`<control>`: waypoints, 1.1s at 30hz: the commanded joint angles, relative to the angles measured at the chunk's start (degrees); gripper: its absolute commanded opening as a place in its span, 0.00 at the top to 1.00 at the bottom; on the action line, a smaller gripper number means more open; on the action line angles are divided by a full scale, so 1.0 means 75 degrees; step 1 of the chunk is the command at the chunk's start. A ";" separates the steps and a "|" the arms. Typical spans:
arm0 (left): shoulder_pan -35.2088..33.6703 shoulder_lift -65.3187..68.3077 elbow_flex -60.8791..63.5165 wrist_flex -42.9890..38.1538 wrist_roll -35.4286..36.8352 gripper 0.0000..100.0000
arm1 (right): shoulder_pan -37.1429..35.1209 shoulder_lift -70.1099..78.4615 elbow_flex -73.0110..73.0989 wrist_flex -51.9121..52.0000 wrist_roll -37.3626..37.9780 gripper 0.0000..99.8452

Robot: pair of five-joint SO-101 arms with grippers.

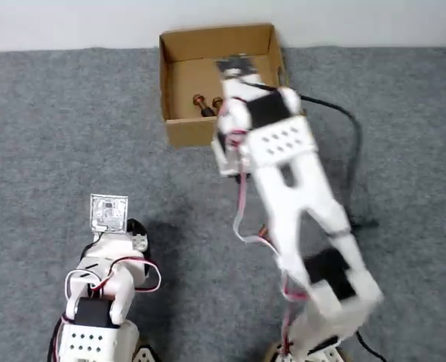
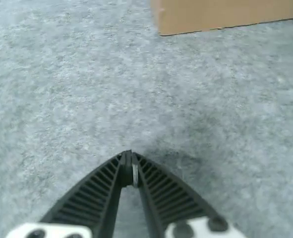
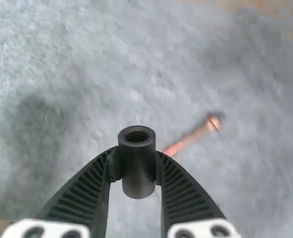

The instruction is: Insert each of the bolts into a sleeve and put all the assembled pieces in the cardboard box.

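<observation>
Ribbed fingers of the left gripper [image 2: 129,159] sit closest to its wrist camera, pressed together with nothing between them, low over the grey carpet [image 2: 62,89]. In the high view the left arm [image 1: 106,283] is folded near the table's front edge, well apart from the cardboard box [image 1: 189,132] at the far side. That box holds what look like 2 assembled pieces [image 1: 206,104] against its front wall. Further right, the right arm [image 1: 298,188] stretches out toward the front of the box. Its wrist view shows the right gripper [image 3: 136,157] pinching 1 black sleeve [image 3: 136,166] upright across its sides, with the open bore facing the camera. Just beyond, 1 copper bolt [image 3: 191,138] lies flat on the carpet, its threaded end near a fingertip and its head pointing away. The step in hand looks like mating this bolt with the held sleeve. To do it well, the left gripper should spread before it descends and take the bolt close to the head, leaving the threaded length free. The sleeve's bore needs turning toward that tip, with both axes lined up before any push. A slow, straight feed suits best, since a tilted entry would likely jam at the rim or twist the sleeve in the pinch.
</observation>
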 commanded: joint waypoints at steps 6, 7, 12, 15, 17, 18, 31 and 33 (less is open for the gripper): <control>0.0176 -0.0059 -0.0041 -0.0141 -0.0070 0.99 | 0.1635 -0.4355 0.3669 -0.0311 -0.0258 0.99; 0.0176 -0.0059 -0.0041 -0.0129 -0.0059 0.99 | 0.1916 -0.4800 0.4232 -0.0522 -0.0258 0.99; 0.0176 -0.0059 -0.0100 -0.0117 -0.0059 0.99 | 0.3393 -0.7320 0.7080 -0.1612 -0.0188 0.99; 0.0176 -0.0047 -0.0615 0.0246 -0.0059 0.99 | 0.3686 -0.9032 0.8381 -0.1987 -0.0176 0.99; 0.0281 -0.0047 -0.1084 0.0926 -0.0059 0.99 | 0.3698 -1.0227 0.9119 -0.2163 -0.0188 0.99; 0.0328 -0.0047 -0.1272 0.1184 -0.0059 0.99 | 0.3710 -1.0813 0.9506 -0.2233 -0.0188 0.99; 0.1676 0.3505 -0.5210 0.2204 -0.0035 0.99 | 0.5116 -1.4095 1.1323 -0.2174 -0.0246 0.99; 0.2075 0.4536 -0.5925 0.2180 -0.0035 0.99 | 0.5116 -1.4119 1.1382 -0.2198 -0.0246 0.99</control>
